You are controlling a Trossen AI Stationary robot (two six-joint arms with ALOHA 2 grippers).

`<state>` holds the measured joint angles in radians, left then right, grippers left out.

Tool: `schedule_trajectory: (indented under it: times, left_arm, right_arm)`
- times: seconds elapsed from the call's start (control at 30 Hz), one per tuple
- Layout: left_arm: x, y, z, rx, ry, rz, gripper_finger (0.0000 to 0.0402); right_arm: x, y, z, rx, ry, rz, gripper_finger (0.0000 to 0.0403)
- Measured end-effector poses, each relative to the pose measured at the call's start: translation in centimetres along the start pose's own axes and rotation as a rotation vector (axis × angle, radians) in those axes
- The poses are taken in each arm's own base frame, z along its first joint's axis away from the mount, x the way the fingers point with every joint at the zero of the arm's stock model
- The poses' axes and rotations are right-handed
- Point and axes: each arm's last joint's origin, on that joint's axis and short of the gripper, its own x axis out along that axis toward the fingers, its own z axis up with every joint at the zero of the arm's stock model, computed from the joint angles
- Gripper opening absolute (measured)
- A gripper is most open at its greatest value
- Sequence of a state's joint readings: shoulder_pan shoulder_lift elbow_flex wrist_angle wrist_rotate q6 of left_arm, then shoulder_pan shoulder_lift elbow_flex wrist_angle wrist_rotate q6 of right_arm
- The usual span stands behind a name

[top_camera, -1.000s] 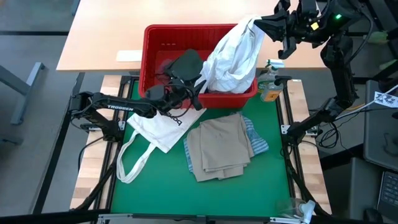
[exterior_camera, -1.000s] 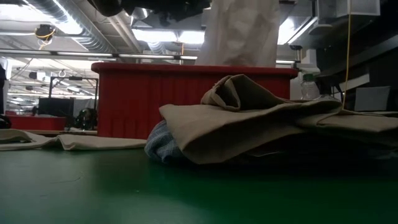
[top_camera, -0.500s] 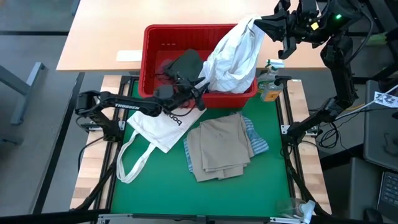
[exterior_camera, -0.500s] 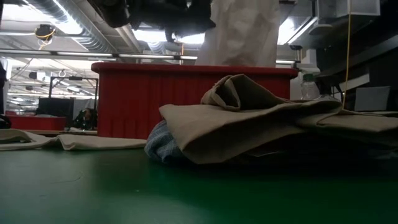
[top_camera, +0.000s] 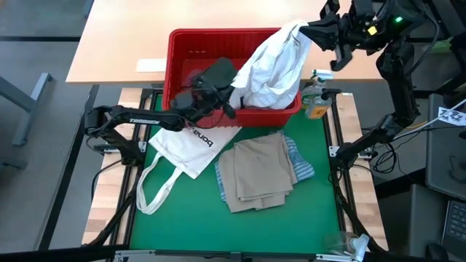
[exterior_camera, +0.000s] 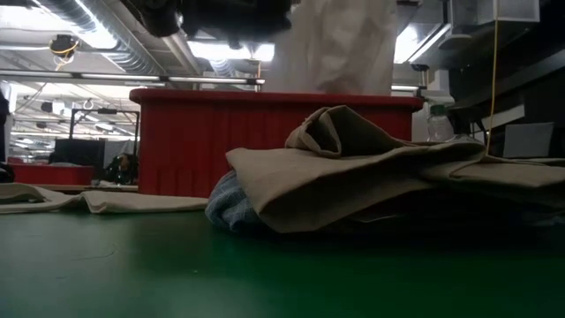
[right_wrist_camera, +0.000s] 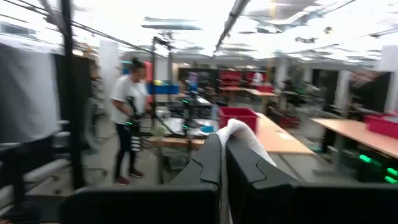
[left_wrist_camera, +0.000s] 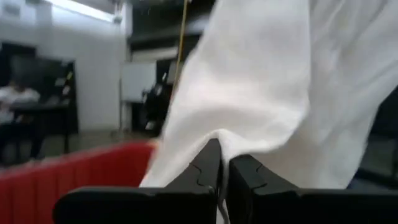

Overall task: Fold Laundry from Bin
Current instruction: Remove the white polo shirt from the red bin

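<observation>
White shirt held between both grippers above the bin.
The right gripper is clamped on its top; the left gripper is pinched on its lower edge.

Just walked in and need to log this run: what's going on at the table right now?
Two arms are pulling laundry from the red bin. The right gripper is shut on the white shirt, holding it up over the bin's right end. The left gripper has closed on the shirt's lower edge at the bin's front. A tan shirt already lies folded on the green mat, beside a tote bag.
</observation>
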<state>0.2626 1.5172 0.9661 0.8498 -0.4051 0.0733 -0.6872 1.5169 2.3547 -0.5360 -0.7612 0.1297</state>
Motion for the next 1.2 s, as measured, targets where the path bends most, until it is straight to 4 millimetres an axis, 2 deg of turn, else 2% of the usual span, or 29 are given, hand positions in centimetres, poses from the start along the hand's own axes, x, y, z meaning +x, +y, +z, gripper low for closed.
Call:
schedule_trajectory:
  times: [0.1,0.23,0.43,0.53,0.77,1.0,1.2]
  left_arm:
    - [-1.0,0.5,2.9,0.014,-0.081,-0.019,0.0002]
    - [-3.2,1.8,7.9,0.002,-0.219,-0.015,0.0002]
    - [-7.6,3.9,15.1,-0.027,-0.452,-0.097,0.0001]
    - [-9.5,4.6,18.3,-0.037,-0.533,-0.153,0.0001]
    - [-11.5,4.3,22.7,-0.052,-0.529,-0.317,0.0000]
    - [-12.8,3.9,27.7,-0.101,-0.530,-0.445,0.0000]
    - [-13.8,3.8,31.2,-0.181,-0.503,-0.583,0.0000]
  right_arm:
    - [-0.2,0.5,0.6,0.025,-0.030,0.099,0.0005]
    - [0.1,1.7,1.8,0.037,-0.099,0.253,0.0005]
    - [0.6,4.7,3.9,-0.075,-0.300,0.436,0.0005]
    - [1.1,6.1,4.3,-0.098,-0.371,0.519,0.0005]
    - [2.5,9.2,4.2,-0.019,-0.435,0.647,0.0005]
    - [5.4,12.5,3.3,0.069,-0.476,0.802,0.0005]
    - [6.9,15.0,2.9,0.126,-0.569,0.830,0.0005]
